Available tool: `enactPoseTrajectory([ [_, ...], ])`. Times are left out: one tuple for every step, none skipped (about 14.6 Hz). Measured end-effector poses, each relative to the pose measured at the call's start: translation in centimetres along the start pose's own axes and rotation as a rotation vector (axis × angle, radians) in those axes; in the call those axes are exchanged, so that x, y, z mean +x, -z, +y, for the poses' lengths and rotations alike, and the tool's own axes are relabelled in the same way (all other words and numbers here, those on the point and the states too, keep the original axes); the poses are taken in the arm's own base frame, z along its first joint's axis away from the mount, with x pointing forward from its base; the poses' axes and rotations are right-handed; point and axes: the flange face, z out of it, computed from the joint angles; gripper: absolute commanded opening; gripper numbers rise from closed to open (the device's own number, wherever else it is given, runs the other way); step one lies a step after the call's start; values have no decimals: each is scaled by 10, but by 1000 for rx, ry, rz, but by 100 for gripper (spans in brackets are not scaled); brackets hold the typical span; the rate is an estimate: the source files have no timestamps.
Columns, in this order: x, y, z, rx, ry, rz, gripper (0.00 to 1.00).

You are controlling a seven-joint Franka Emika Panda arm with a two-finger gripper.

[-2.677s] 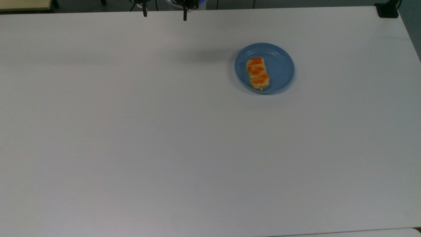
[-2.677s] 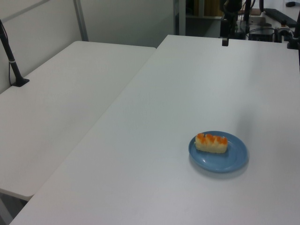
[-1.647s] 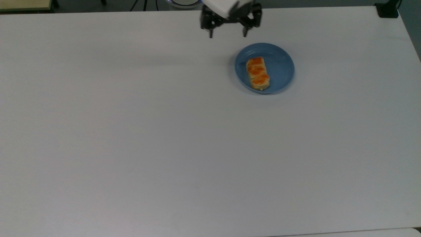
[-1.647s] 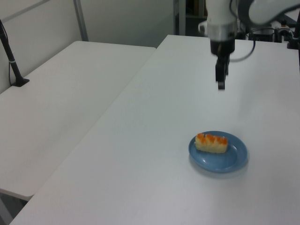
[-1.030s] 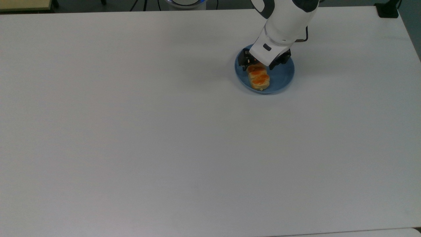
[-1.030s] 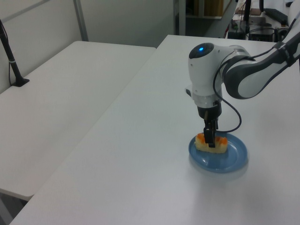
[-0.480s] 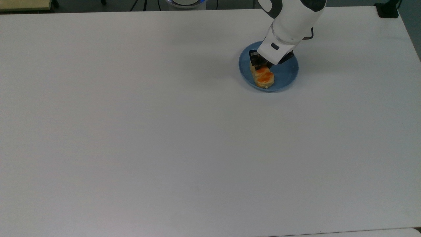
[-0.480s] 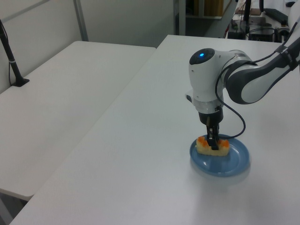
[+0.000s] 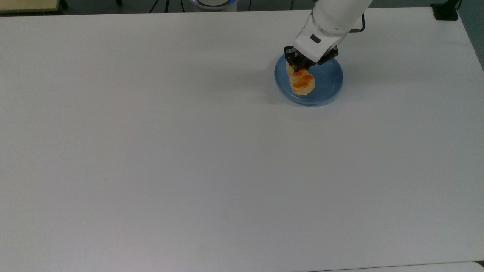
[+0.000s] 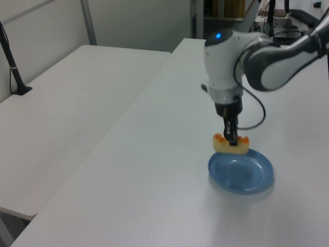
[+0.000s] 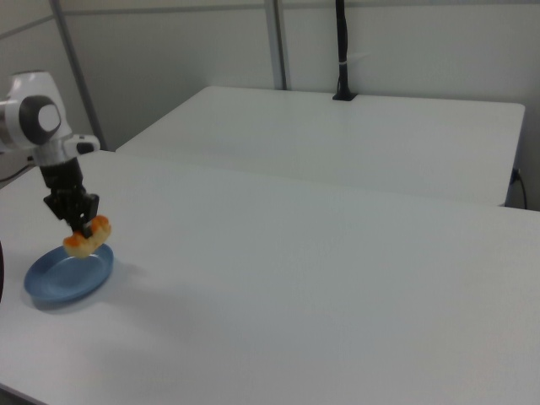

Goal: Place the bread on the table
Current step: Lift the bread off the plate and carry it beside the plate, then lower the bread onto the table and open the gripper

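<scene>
In the top view, the tool [image 9: 298, 67] pinches the bread [image 9: 301, 81] near its middle, above the blue plate [image 9: 328, 84], which sits on the white surface [image 9: 189, 151] near the top view's upper right. The bread's near end, with its orange glaze, extends out from under the black fingers [image 9: 289, 53] over the plate's left half. In the left view, the tool [image 10: 231, 139] points straight down from the white arm [image 10: 241, 56] and grips the bread [image 10: 231, 144] at mid-length; the bread hangs level, clear of the blue plate [image 10: 241, 173] and above its far rim. The plate interior is bare. In the right view, the tool [image 11: 81, 224] holds the bread [image 11: 86, 235] just above the blue plate [image 11: 67, 274], at the left view's opposite side of the white surface [image 11: 295, 278]; a second white table [image 11: 363, 139] stands behind, with a black post [image 11: 342, 51] on it.
</scene>
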Motion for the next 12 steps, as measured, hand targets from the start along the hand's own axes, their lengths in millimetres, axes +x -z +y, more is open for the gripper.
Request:
enactPoseTrajectory([
  [5,9,11,7,-7,14,24],
  [11,16,23,14,-14,27,24],
  [17,20,38,19,-21,36,24],
  [31,23,61,32,-33,65,24],
  [43,24,73,42,-45,96,24],
  [56,21,82,53,-56,135,25],
  [69,13,88,61,-66,168,29],
  [81,2,91,67,-73,194,34],
  [92,-11,90,72,-75,218,38],
  [101,-25,87,73,-71,240,49],
  [108,-38,83,73,-66,256,67],
  [113,-48,80,73,-62,265,77],
])
